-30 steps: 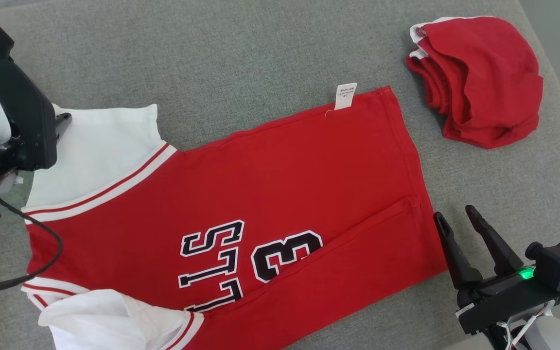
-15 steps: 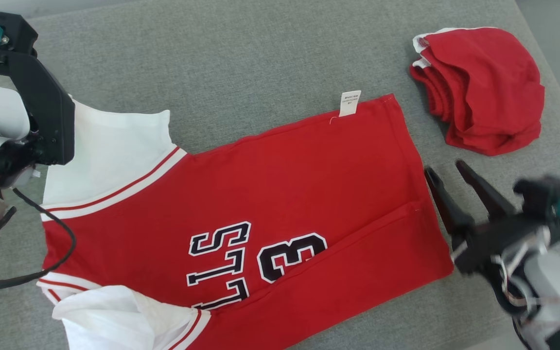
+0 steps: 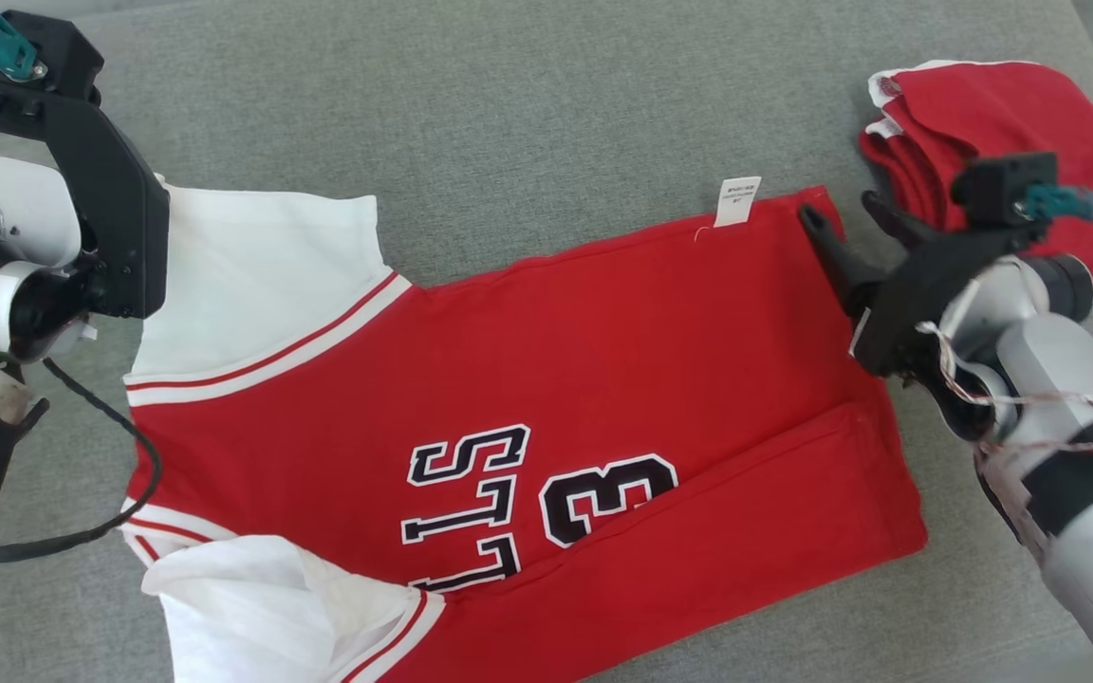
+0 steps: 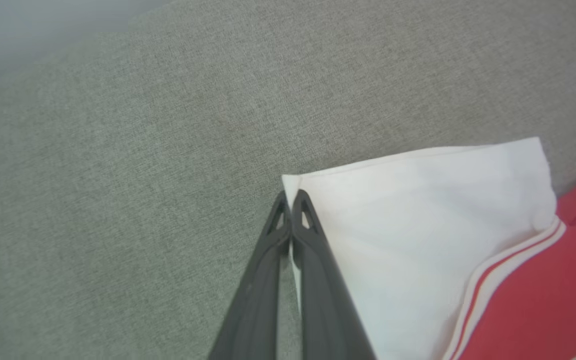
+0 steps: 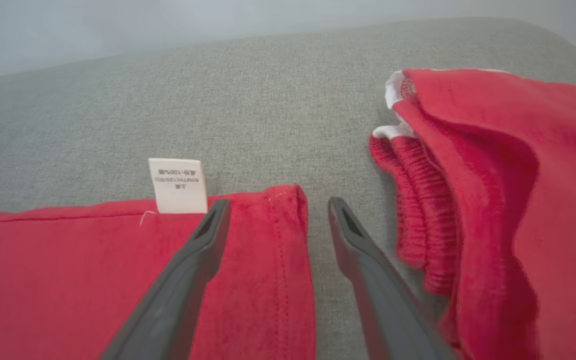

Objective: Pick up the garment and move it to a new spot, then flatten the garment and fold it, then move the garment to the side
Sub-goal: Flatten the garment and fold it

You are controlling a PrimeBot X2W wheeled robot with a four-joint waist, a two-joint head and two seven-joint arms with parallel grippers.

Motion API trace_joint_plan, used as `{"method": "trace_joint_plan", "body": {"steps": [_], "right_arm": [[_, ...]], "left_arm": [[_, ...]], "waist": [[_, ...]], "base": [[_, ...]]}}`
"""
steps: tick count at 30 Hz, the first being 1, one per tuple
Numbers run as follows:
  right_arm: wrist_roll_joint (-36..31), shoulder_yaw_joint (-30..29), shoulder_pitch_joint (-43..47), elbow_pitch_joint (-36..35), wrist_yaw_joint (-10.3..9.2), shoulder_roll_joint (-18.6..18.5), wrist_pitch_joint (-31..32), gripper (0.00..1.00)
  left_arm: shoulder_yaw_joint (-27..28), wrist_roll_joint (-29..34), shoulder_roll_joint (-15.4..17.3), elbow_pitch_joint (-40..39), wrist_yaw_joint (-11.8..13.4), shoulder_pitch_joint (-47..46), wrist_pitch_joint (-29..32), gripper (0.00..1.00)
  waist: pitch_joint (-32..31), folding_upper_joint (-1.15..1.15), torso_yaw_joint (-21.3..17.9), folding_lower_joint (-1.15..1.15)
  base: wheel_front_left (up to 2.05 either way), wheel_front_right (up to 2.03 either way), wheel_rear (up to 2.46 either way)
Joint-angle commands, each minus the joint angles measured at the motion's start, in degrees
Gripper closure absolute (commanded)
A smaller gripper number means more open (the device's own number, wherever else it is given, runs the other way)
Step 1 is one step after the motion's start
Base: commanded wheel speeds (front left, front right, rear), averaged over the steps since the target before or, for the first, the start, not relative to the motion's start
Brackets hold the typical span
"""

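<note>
The left gripper (image 4: 290, 207) pinches the white sleeve corner of the red-and-white fabric basketball jersey (image 3: 603, 360), which lies spread mid-surface. The right gripper (image 5: 278, 210) gapes astride the jersey's hem corner. This looks like the folding step, so the right must close next. Beyond lie crumpled red shorts (image 3: 992, 104) on grey woven upholstery (image 3: 509, 114), with a pale blurred wall (image 5: 168, 30) behind.
</note>
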Motion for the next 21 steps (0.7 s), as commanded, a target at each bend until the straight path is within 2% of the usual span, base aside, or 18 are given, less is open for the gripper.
{"method": "trace_joint_plan", "body": {"steps": [1, 7, 11, 12, 13, 14, 16, 17, 19, 21], "right_arm": [[-0.9, 0.6, -2.1, 2.8, -0.13, 1.3, 1.2, 0.00], [-3.7, 2.0, -7.3, 10.6, -0.13, 4.4, 4.3, 0.00], [-4.1, 2.2, -9.0, 12.9, -0.13, 5.5, 5.0, 0.00], [-4.2, 2.3, -9.5, 13.6, -0.13, 5.7, 5.0, 0.09], [-4.4, 2.6, -9.8, 14.3, -0.13, 5.9, 5.2, 0.24], [-4.4, 2.7, -10.1, 14.7, -0.13, 6.2, 5.4, 0.47], [-4.8, 2.9, -10.8, 15.9, -0.13, 6.4, 5.6, 0.72], [-5.0, 3.0, -11.1, 16.3, -0.13, 6.6, 5.6, 0.79], [-5.1, 3.3, -11.8, 16.8, -0.13, 7.0, 5.7, 1.00], [-5.2, 3.6, -12.2, 17.3, -0.13, 7.1, 6.0, 1.00]], "left_arm": [[-0.3, -0.8, 0.1, -0.1, -0.3, -0.7, -0.2, 1.00], [-1.1, -1.2, 0.5, -0.1, -0.4, -0.8, 0.0, 1.00], [-1.3, -1.2, 0.5, -0.3, -0.4, -1.0, 0.1, 1.00], [-1.4, -1.2, 0.6, -0.4, -0.4, -1.0, 0.1, 1.00], [-1.5, -1.2, 0.6, -0.4, -0.4, -1.1, 0.1, 1.00], [-1.5, -1.3, 0.6, -0.4, -0.4, -1.1, 0.1, 1.00], [-1.7, -1.3, 0.7, -0.3, -0.4, -1.1, 0.1, 1.00], [-1.8, -1.3, 0.8, -0.3, -0.4, -1.0, 0.1, 1.00], [-1.9, -1.3, 0.8, -0.2, -0.4, -0.9, 0.0, 1.00], [-2.0, -1.3, 1.0, -0.2, -0.4, -0.8, -0.2, 1.00]], "waist": [[-0.1, -0.01, 0.4, 0.00], [-0.2, -0.01, 0.7, 0.00], [0.0, -0.01, 0.7, 0.00], [0.0, -0.01, 0.7, 0.00], [0.0, -0.01, 0.8, 0.00], [0.0, -0.01, 0.8, 0.00], [-0.1, -0.01, 0.7, 0.00], [-0.1, -0.01, 0.7, 0.00], [-0.3, -0.01, 0.6, 0.00], [-0.4, -0.01, 0.6, 0.00]], "base": [[0.00, 0.00, 0.00], [0.00, 0.00, 0.00], [0.00, 0.00, 0.00], [0.00, 0.00, 0.00], [0.00, 0.00, 0.00], [0.00, 0.00, 0.00], [0.00, 0.00, 0.00], [0.00, 0.00, 0.00], [0.00, 0.00, 0.00], [0.00, 0.00, 0.00]]}}
